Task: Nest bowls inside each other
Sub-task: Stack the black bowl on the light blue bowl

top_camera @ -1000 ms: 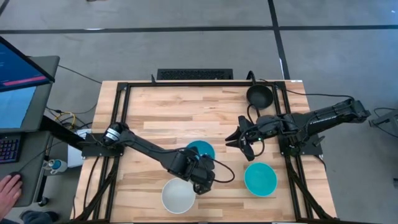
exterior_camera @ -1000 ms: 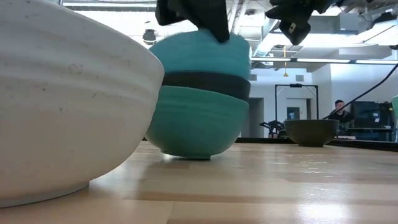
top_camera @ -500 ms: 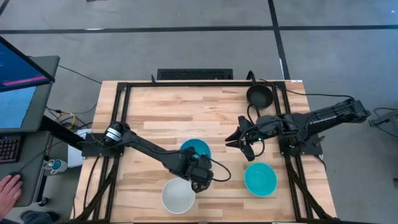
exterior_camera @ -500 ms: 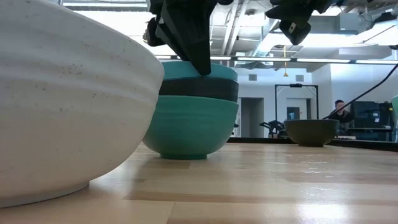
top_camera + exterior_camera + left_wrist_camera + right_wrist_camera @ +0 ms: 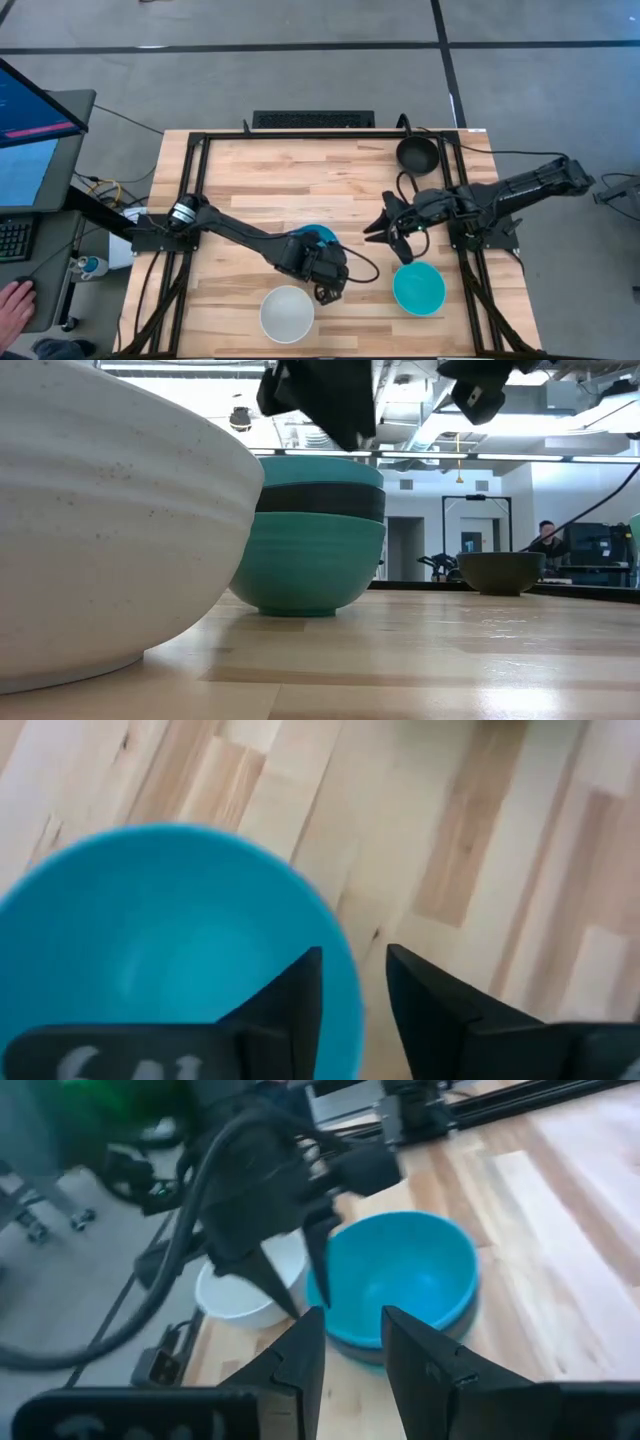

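A stack of three bowls (image 5: 312,540) stands on the table: dark teal at the bottom, black in the middle, bright cyan on top (image 5: 170,940). My left gripper (image 5: 353,952) hovers open just above the stack (image 5: 318,238). Its fingers stand on either side of the cyan bowl's near-right rim without touching it. A white bowl (image 5: 287,313) sits near the front edge. A second cyan bowl (image 5: 418,288) sits at the front right and a black bowl (image 5: 417,153) at the far right. My right gripper (image 5: 388,229) hangs open and empty in the air, right of the stack.
A black metal frame (image 5: 195,180) runs around the tabletop. Bare wood lies across the far left half of the table. In the low view the white bowl (image 5: 100,530) fills the near left. A monitor and a person's hand (image 5: 12,305) are off the table's left side.
My left gripper has set the cyan bowl, first tilted and raised, down level into the black bowl on the stack. It has then opened, let go and risen a little clear of the rim.
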`<state>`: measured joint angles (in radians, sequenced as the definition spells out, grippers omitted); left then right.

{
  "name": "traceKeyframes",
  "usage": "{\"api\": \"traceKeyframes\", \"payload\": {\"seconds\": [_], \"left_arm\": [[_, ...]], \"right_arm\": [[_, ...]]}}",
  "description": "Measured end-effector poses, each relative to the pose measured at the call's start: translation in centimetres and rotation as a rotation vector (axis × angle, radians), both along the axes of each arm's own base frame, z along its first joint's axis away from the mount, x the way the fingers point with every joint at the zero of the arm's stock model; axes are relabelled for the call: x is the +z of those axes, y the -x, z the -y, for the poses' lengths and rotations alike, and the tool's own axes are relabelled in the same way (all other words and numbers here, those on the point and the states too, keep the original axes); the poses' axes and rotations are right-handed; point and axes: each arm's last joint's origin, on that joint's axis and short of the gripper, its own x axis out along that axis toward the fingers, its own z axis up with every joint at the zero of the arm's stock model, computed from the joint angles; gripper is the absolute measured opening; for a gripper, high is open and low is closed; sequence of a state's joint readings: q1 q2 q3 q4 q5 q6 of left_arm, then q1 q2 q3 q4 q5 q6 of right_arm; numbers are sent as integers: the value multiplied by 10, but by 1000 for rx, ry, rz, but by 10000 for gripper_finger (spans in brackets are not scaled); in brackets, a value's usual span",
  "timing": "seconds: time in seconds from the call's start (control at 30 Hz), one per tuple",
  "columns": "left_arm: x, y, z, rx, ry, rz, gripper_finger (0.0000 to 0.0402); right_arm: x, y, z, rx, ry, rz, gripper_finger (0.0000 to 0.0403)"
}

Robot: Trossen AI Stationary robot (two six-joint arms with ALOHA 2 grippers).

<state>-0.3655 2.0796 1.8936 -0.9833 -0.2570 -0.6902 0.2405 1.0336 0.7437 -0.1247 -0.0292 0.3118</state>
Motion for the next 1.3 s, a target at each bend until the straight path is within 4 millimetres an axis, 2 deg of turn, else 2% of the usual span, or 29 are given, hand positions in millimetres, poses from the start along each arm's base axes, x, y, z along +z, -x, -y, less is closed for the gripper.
{"api": "traceKeyframes", "payload": {"seconds": [0.3,0.6,0.8,0.97,1.17,1.3], "left_arm": [[36,-11,-12,-54,-12,107,121],[56,-27,-46,-71,-169,205,121],[64,-44,-84,-130,-198,303,121],[71,-56,-123,-188,-234,389,121],[75,-59,-175,-239,-353,392,121],[75,-56,-215,-229,-295,410,121]], "right_arm": [[9,13,-13,67,19,48,124],[29,58,2,-213,106,107,124],[24,80,9,-361,102,22,124],[22,87,13,-500,119,22,124],[26,98,17,-598,107,67,124],[28,107,25,-753,103,114,124]]}}
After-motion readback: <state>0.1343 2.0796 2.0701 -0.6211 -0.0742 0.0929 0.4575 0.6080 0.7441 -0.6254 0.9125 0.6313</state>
